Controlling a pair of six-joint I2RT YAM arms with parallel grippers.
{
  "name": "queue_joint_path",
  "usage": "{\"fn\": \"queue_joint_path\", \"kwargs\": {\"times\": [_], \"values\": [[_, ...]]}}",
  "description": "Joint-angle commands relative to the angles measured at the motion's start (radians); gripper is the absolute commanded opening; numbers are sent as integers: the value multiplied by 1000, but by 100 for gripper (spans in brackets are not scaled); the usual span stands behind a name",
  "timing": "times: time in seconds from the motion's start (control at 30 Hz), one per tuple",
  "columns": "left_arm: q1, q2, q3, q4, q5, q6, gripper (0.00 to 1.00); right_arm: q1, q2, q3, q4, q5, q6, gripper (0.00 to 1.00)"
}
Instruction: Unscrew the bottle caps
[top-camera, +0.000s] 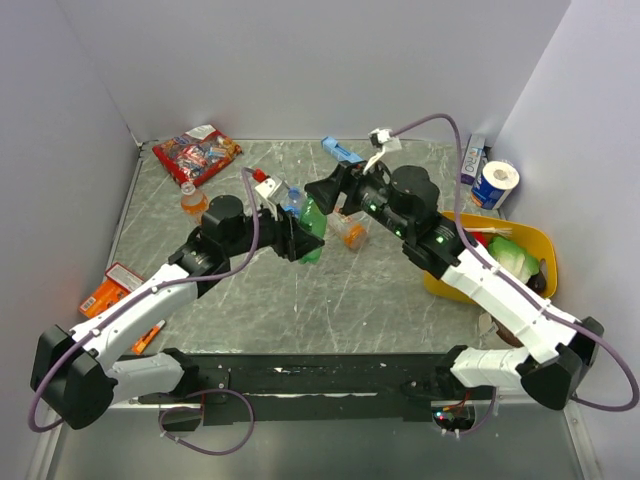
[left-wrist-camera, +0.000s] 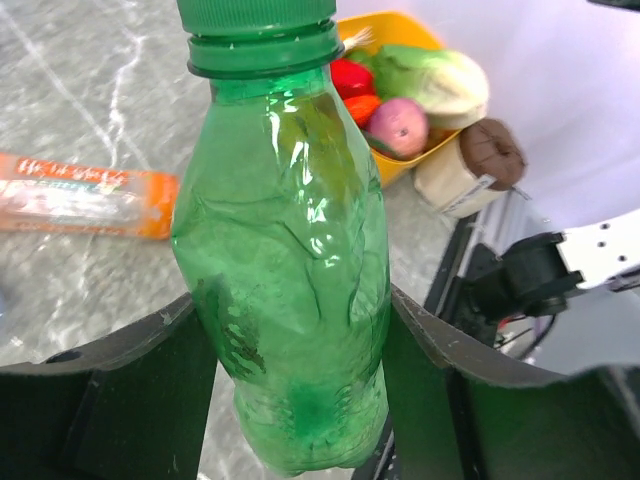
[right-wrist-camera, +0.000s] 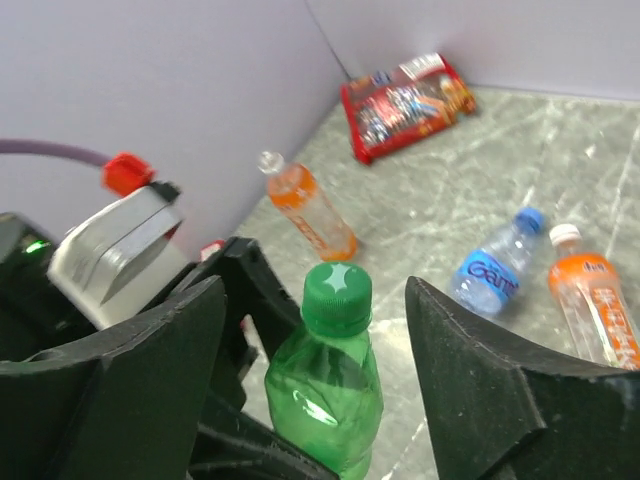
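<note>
My left gripper is shut on the lower body of the green bottle, which stands upright with its green cap on. The right gripper hangs open around that cap, and both fingers stand clear of it. In the top view the green bottle is at mid-table between the left gripper and the right gripper. A clear bottle with a blue label and an orange bottle lie on the table. A second orange bottle stands near the left wall.
A red snack packet lies at the back left. A yellow bin of toy food sits at the right, with a tape roll behind it. A flat blue box lies at the back. Orange packets lie near the left edge.
</note>
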Motion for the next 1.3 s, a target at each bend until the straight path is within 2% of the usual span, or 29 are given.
{"fn": "queue_joint_path", "kwargs": {"times": [0.0, 0.27, 0.43, 0.67, 0.97, 1.07, 1.1, 1.17, 1.2, 1.27], "values": [[-25, -22, 50, -52, -101, 74, 42, -2, 56, 87, -88, -3, -17, 77], [-37, -24, 52, -63, -134, 86, 43, -2, 108, 110, -90, -49, -8, 72], [-41, -24, 53, -67, -140, 95, 42, -7, 109, 87, -50, -90, 2, 61], [-51, -24, 55, -69, -137, 101, 42, -18, 101, 61, -15, -104, 19, 60], [-71, -21, 55, -78, -140, 120, 42, -25, 99, 43, -1, -105, 25, 51], [-83, -19, 56, -84, -147, 130, 43, -30, 99, 40, 2, -108, 25, 41], [-84, -19, 58, -87, -149, 138, 43, -32, 101, 40, 4, -119, 25, 32], [-89, -22, 59, -92, -154, 144, 42, -38, 98, 31, 10, -133, 27, 24], [-90, -24, 59, -92, -154, 149, 42, -44, 98, 27, 21, -141, 30, 16], [-89, -30, 58, -90, -134, 157, 43, -56, 92, 8, 37, -188, 27, 9]]}}
